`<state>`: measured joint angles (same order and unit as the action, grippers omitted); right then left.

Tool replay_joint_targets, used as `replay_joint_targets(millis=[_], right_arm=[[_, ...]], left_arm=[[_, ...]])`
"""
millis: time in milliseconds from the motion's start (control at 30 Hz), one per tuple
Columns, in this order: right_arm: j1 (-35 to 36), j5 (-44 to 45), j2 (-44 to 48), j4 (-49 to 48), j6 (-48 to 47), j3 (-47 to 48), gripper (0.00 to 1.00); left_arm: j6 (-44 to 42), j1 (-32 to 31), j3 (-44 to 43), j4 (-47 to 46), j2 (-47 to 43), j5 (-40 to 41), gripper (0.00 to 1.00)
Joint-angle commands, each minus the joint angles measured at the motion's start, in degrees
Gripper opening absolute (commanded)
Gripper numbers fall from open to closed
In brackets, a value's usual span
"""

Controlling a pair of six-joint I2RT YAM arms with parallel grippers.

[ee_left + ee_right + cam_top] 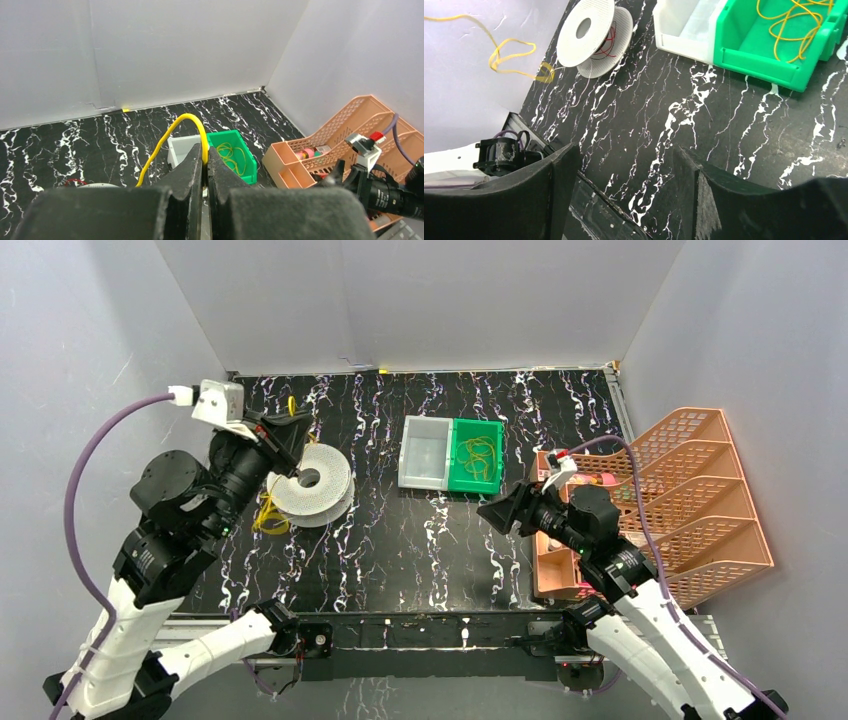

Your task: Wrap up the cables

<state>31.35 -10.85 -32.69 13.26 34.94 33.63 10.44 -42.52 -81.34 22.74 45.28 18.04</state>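
- From the top camera, a black table (420, 540) veined with white is closed in by plain pale grey walls (450, 300) on three sides.
- A white perforated spool (325, 485) lies toward the table's left edge. The left gripper (296, 426) hangs just beyond it with its fingers pressed together. A yellow cable (268, 518) is bunched against the spool's near-left side.
- A white bin (405, 455) and a green bin (476, 423) touch side by side toward the far edge. An orange rack (700, 500) runs along the right edge, and the right gripper (505, 512) is just in front of it.
- In the left wrist view, the left gripper (205, 150) pinches the yellow cable (172, 127), which arches up and falls away to the left. More yellow cables (230, 152) lie coiled in the green bin (247, 167).
- In the right wrist view, the right gripper (624, 155) is spread wide over bare table and holds nothing. The spool (589, 30) and the yellow cable (514, 47) are well beyond it, and the coiled yellow cables (794, 25) are at upper right.
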Motion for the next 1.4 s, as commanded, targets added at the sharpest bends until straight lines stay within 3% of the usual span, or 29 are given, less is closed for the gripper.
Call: replay_joint_targets(millis=[0,300,567,700,967,1133,1367], right_arm=[[-0.1,-3.6,-1.3,-6.2,-0.5,2.2,0.77],[-0.1,-19.5,-7.9,-16.3,-1.4,5.5,0.83],[0.0,-34.5,-13.8,-33.9,0.1,6.1,0.91],[0.3,-37.6,-17.4,-40.3,0.6,6.6,0.94],[4.0,-33.6,-25.8,-44.0,0.1,4.9,0.95],[11.0,-24.9,-31.9,-41.9,-1.4,3.6,0.94],[18.0,-13.5,-37.9,-51.5,2.7,-0.8,0.94]], left_arm=[[-1.0,0.2,-2.5,0.8,2.8,-5.4,0.00],[0.0,0.2,-6.4,3.1,5.8,-13.5,0.00],[3.4,0.2,-8.0,3.2,8.8,-24.0,0.00],[4.6,0.2,-8.8,2.4,10.7,-28.8,0.00],[5.8,0.2,-10.5,0.9,12.8,-32.4,0.00],[5.8,0.2,-11.4,0.9,13.1,-31.4,0.00],[5.6,0.2,-11.3,0.9,12.9,-29.4,0.00]])
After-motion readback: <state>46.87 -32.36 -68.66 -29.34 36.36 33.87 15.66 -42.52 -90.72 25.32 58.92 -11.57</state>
